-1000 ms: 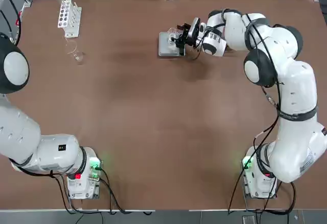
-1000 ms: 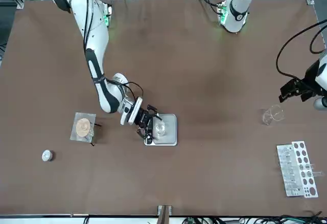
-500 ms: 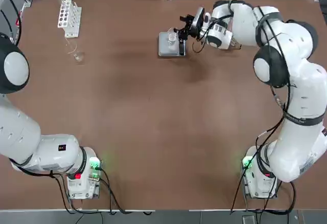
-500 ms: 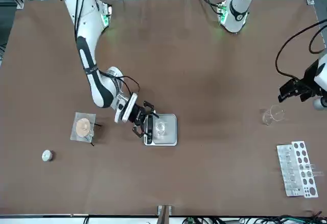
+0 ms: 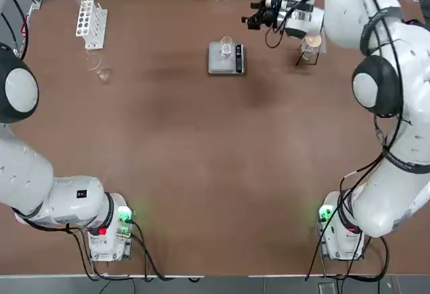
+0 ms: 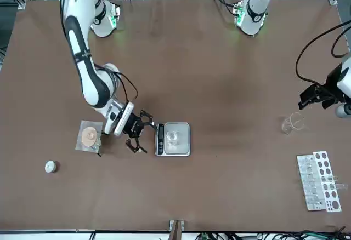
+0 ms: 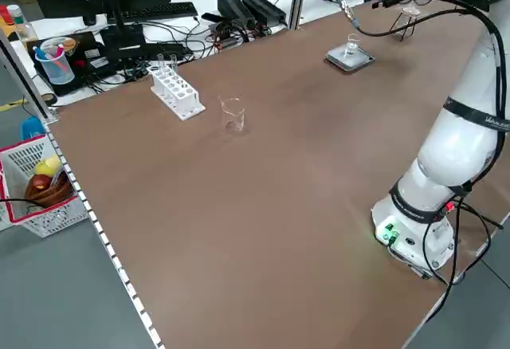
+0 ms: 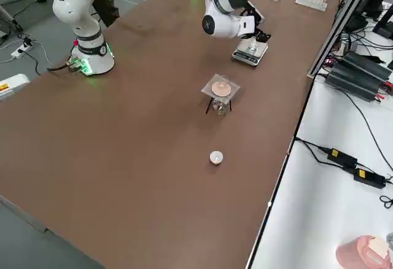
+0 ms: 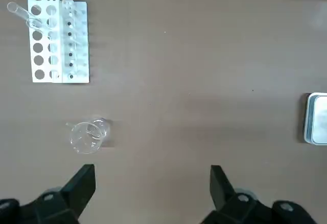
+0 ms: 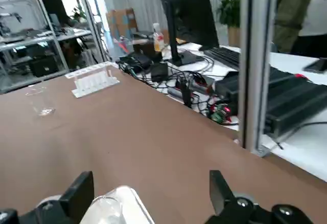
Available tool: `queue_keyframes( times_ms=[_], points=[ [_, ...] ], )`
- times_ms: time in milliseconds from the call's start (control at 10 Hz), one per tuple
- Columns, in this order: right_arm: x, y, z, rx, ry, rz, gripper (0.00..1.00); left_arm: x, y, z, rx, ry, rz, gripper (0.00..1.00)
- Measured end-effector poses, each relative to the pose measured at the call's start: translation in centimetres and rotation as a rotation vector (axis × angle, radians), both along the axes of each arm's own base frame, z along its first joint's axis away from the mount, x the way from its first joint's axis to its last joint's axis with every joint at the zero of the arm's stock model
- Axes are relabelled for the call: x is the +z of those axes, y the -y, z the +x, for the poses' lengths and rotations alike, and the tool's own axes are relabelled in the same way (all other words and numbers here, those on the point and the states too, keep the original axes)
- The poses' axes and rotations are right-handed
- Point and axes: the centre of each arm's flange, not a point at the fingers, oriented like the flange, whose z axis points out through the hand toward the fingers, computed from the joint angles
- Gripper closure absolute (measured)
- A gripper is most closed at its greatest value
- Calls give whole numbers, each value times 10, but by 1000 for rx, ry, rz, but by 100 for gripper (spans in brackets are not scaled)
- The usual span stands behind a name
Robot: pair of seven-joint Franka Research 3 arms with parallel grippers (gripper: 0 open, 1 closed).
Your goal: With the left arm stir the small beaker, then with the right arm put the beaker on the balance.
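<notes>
You have the tiny clear glass small beaker (image 5: 226,44) standing upright on the square steel platter of the flat silver-grey balance (image 5: 218,64), which sits toward the far edge of the brown table (image 5: 201,160), about midway between its left and right edges. The right arm's black two-finger gripper (image 6: 138,138) hangs just beside the balance on the right-hand side, its fingers spread wide and holding nothing, apart from the beaker and not touching the scale. Close behind that gripper, nearer the table's right edge, you can see a small clear square plate with a pale round disc on it, raised on thin dark legs (image 6: 90,136), and beyond it, near the far right corner, a little white-capped bottle (image 6: 50,166). Near the far left corner stands a white test-tube rack (image 5: 91,20) with glass tubes standing upright in it, and just beside it toward you a second, larger clear glass beaker (image 5: 99,71) sits alone. The left arm's black gripper (image 9: 152,185) hovers high above that area, fingers wide and empty, well apart from the balance. Between the balance and the left-hand glassware nothing stands in the way.
</notes>
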Motion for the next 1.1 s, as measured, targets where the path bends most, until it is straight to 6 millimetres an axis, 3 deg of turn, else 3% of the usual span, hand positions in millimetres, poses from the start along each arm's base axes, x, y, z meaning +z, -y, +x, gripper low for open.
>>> queue_keyframes(
  times_ms=[200, 600, 1100],
  points=[
    [27, 9, 4, -31, -67, -50, 0, 0, 0, 0, 0, 0, 0, 1],
    [59, 24, 15, -135, -246, -159, 0, 7, 2, 0, -4, 15, -1, 1],
    [96, 49, 32, -357, -461, -136, 0, 10, 7, 0, -11, 21, -2, 1]
  ],
)
